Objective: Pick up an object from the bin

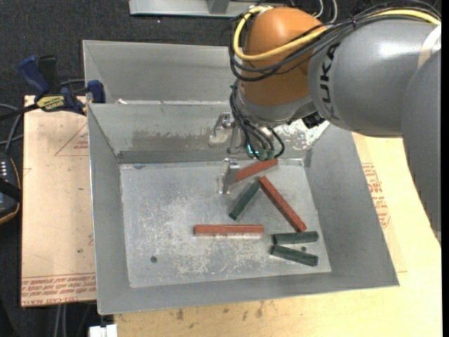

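The claw (pixel 229 180) hangs low near the back wall of the bin (pixel 105 209); I cannot tell whether it is wide or narrow. A short red bar (pixel 257 168) lies tilted against the claw's view-right side. Just in front of the claw slants a dark green bar (pixel 244 201), with a long red bar (pixel 283 203) beside it. Farther forward lie a flat red bar (pixel 229 230) and two green bars (pixel 295 247).
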